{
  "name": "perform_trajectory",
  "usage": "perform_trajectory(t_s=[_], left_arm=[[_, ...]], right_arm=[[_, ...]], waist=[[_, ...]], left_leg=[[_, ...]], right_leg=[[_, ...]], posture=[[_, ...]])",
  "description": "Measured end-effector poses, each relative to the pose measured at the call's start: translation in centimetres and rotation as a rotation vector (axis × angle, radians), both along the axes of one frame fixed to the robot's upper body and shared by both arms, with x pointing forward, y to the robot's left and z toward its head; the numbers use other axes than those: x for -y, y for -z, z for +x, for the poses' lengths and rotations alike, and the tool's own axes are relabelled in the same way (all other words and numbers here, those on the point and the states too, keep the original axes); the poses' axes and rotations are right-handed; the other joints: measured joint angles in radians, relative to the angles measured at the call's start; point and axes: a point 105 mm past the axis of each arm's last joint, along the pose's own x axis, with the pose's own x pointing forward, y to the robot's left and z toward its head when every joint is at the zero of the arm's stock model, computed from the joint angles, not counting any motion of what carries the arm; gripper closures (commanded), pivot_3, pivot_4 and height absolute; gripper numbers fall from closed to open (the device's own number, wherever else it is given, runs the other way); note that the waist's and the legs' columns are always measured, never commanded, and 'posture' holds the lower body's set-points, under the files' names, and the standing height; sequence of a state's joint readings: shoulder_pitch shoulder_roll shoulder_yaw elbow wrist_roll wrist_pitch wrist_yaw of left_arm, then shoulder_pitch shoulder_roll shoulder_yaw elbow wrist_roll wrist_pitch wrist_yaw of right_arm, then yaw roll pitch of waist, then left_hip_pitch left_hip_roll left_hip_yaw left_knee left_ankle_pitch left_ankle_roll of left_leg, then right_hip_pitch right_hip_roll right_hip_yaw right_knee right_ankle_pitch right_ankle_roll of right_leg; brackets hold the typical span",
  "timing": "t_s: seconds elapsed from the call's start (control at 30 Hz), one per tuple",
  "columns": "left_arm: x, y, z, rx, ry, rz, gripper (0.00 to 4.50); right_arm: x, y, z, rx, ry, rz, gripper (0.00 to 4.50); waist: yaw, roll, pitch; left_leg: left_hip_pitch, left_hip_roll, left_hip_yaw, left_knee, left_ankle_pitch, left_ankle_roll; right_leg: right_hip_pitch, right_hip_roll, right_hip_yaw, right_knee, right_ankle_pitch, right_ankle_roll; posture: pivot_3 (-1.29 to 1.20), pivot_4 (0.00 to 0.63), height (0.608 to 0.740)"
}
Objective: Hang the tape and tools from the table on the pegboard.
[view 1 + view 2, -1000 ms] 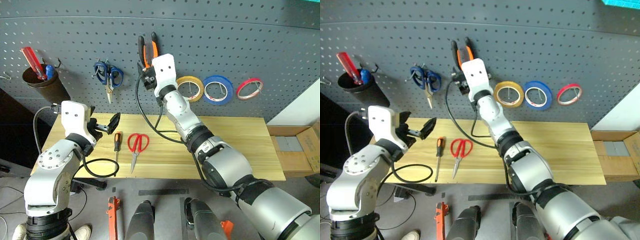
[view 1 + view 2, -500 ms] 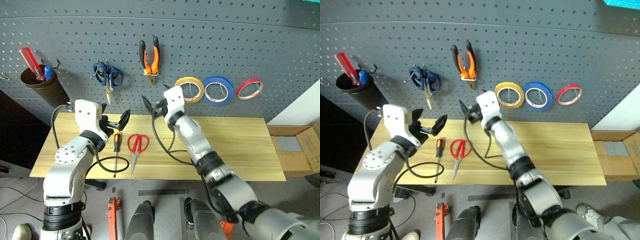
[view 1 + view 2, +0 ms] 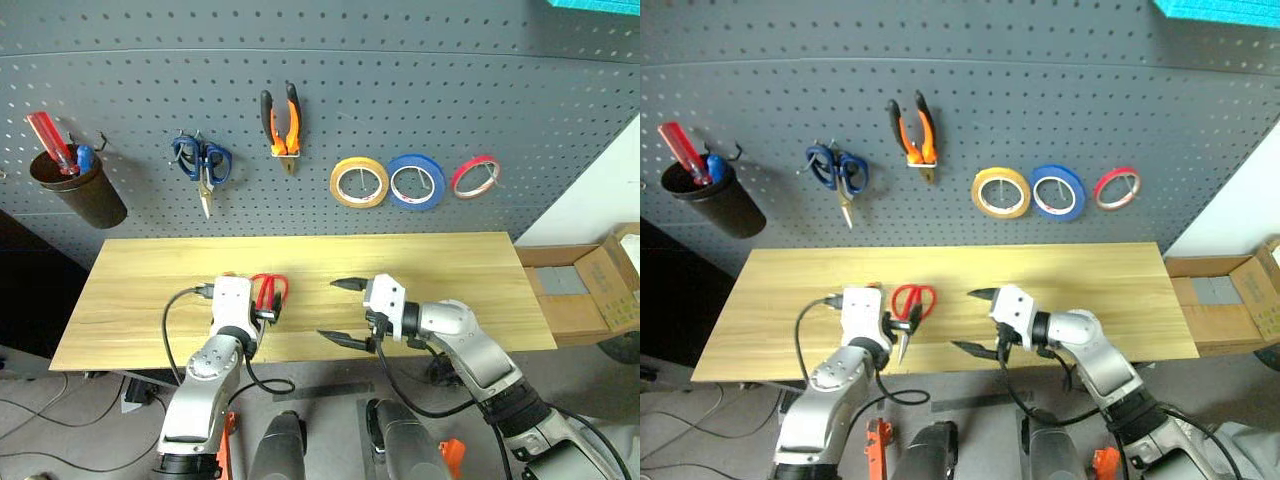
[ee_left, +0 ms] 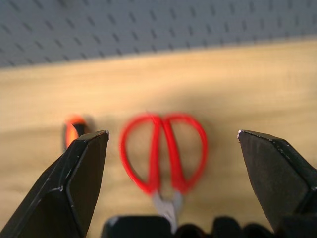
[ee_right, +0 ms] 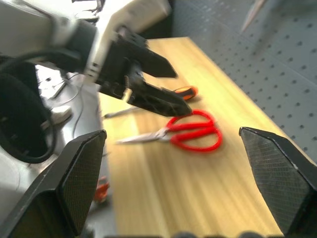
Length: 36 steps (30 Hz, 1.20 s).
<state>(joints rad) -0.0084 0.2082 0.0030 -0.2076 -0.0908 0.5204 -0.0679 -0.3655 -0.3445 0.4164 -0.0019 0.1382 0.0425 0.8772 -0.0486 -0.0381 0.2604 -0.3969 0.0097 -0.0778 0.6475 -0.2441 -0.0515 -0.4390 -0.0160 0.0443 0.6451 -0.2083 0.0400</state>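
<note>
On the table [image 3: 140,290], the left gripper [image 4: 171,163] stands spread over the red scissors [image 3: 267,292], empty, with the screwdriver [image 4: 73,133] just beside them. If it closes off-centre it could nudge the screwdriver or pinch one loop, so the scissors would swing. Right of the scissors, the right gripper [image 3: 338,312] is spread and empty. Pliers [image 3: 279,118] and tape [image 3: 360,182] hang on the pegboard [image 3: 450,90]. No writing is readable.

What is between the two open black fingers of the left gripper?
In the left wrist view, the red-handled scissors lie on the light wooden table, centred before the open left gripper.
</note>
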Motion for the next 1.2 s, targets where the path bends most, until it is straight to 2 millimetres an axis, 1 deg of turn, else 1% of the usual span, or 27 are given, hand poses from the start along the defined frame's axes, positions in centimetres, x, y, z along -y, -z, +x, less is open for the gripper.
perform_trajectory(t_s=[0.1,0.2,0.3,0.4,0.53,0.63,0.77,0.83,0.9,0.97,1.2], left_arm=[[-0.4,1.3,-0.1,-0.043,-0.014,0.018,0.0],[-1.6,3.0,-0.4,-0.094,-0.056,0.019,0.0],[-2.6,4.9,-0.9,-0.151,-0.079,0.026,0.0],[-2.9,6.2,-1.4,-0.189,-0.081,0.034,0.0],[-2.7,6.4,-1.4,-0.193,-0.055,0.026,0.0],[-1.9,6.6,-1.2,-0.204,-0.015,0.016,0.63],[-1.2,6.7,-1.1,-0.216,0.018,0.009,2.07],[-1.1,6.7,-0.9,-0.219,0.018,0.009,2.76],[-1.2,6.7,-0.9,-0.222,0.014,0.012,3.56],[-1.4,6.7,-0.9,-0.221,0.009,0.02,4.2],[-1.6,6.8,-0.9,-0.222,0.005,0.034,4.24]], right_arm=[[-0.5,-0.2,-0.4,0.003,-0.048,0.009,0.03],[-1.0,0.2,-0.7,-0.005,-0.08,0.017,0.03],[-1.1,1.2,-1.0,-0.012,-0.112,-0.006,0.03],[-0.9,2.5,-1.0,-0.009,-0.122,-0.047,0.03],[-0.7,3.0,-0.8,0.001,-0.116,-0.067,0.03],[-0.9,2.9,-0.9,0.004,-0.117,-0.062,0.0],[-1.1,2.4,-1.1,0.017,-0.12,-0.051,0.0],[-1.1,2.4,-1.2,0.016,-0.12,-0.05,0.0],[-1.1,2.4,-1.2,0.014,-0.116,-0.052,0.0],[-1.1,2.4,-1.1,0.016,-0.107,-0.049,0.0],[-1.7,1.4,-0.3,0.031,-0.089,-0.029,0.0]], waist=[[-0.012,0.0,-0.003],[-0.012,0.0,-0.007],[-0.011,-0.001,-0.007],[-0.009,0.0,-0.008],[-0.009,0.0,-0.01],[-0.01,0.001,-0.012],[-0.01,0.001,-0.012],[-0.011,0.001,-0.012],[-0.012,0.001,-0.012],[-0.013,0.001,-0.012],[-0.02,0.001,-0.012]], left_leg=[[0.0,0.001,0.0,0.0,0.0,0.0],[0.0,0.0,0.0,-0.001,0.0,0.0],[0.0,-0.001,0.0,0.0,0.0,0.0],[0.0,-0.001,0.0,0.0,0.0,0.0],[0.002,0.0,0.0,0.0,0.0,0.0],[0.004,-0.001,0.0,0.0,0.0,0.0],[0.006,0.0,0.0,0.0,0.0,0.0],[0.008,0.0,0.0,0.0,0.0,0.0],[0.011,0.0,0.0,0.0,0.0,0.0],[0.015,0.0,0.0,-0.001,0.0,0.0],[0.017,0.0,0.0,-0.001,0.0,0.0]], right_leg=[[0.0,0.001,0.0,0.0,0.0,0.0],[0.0,0.0,0.0,0.0,0.0,0.0],[0.0,-0.001,0.0,0.0,0.0,0.0],[0.0,-0.001,0.0,0.0,0.001,-0.001],[0.002,-0.001,0.0,0.001,0.0,-0.001],[0.004,-0.001,0.0,0.001,0.0,0.0],[0.006,-0.001,0.0,0.001,0.0,0.0],[0.008,0.0,0.0,0.001,0.0,0.0],[0.011,0.0,0.0,0.0,0.0,0.0],[0.014,0.0,0.0,0.0,0.0,0.0],[0.016,0.0,0.0,0.0,0.0,0.0]], posture=[[-0.08,0.18,0.74],[-0.08,0.184,0.74],[-0.08,0.188,0.74],[-0.09,0.194,0.74],[-0.1,0.2,0.74],[-0.1,0.205,0.74],[-0.1,0.208,0.74],[-0.1,0.209,0.74],[-0.1,0.208,0.74],[-0.1,0.208,0.74],[-0.09,0.2,0.74]])
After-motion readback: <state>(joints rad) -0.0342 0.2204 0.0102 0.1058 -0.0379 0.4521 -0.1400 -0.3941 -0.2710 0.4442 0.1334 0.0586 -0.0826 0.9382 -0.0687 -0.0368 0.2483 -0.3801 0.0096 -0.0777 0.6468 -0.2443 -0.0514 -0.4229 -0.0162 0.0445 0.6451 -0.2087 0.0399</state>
